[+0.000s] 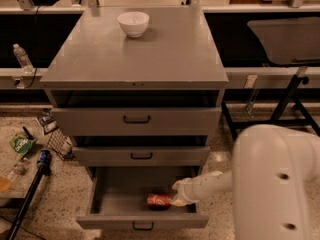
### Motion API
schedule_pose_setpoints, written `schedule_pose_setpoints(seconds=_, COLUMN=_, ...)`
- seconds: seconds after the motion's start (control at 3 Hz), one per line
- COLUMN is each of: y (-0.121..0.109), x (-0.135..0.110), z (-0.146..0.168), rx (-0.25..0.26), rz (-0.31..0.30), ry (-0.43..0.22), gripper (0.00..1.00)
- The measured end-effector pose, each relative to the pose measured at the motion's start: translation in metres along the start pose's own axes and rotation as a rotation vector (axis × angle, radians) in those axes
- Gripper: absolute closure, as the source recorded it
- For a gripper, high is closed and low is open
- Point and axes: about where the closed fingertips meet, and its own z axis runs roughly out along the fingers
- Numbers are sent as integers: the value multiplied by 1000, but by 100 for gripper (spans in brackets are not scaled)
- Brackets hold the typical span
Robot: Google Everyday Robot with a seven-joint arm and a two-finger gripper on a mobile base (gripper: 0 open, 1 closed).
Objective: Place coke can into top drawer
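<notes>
Coke can: the small red aluminium coke can [159, 200] with silver ends lies on its side on the floor of the open drawer, towards the front and a little to the 3 o'clock side of the middle.
Bottom drawer: the wide grey metal bottom drawer [113, 221] with a small black handle, lowest of the cabinet's three tiers, is pulled well out; nothing else shows inside it.
End effector: the pale end effector [179, 197] reaches into the drawer from 3 o'clock and sits against the can's 3 o'clock end; whether it grips the can or has let go I cannot tell.
Arm: the bulky white robot arm [272, 179] fills the 4 o'clock corner of the view.
Other drawers: the two like grey drawers above [136, 120] are closed or nearly so.
Counter: the flat grey cabinet counter [150, 54] carries a round white bowl [133, 23] at its 12 o'clock edge.
Done: the can rests inside the open drawer; how far any grasp has got I cannot tell.
Left: not clear; perhaps closing the end effector on the can and lifting it, but I cannot tell.
</notes>
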Motion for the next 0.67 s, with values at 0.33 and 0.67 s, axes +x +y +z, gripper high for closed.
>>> schedule_pose_setpoints(seconds=0.33, y=3, x=4, z=-72, rx=65, rz=82, ry=-17, gripper=76)
schedule_pose_setpoints(seconds=0.67, y=7, x=-2, z=-100, rx=95, rz=77, ry=-20, gripper=77)
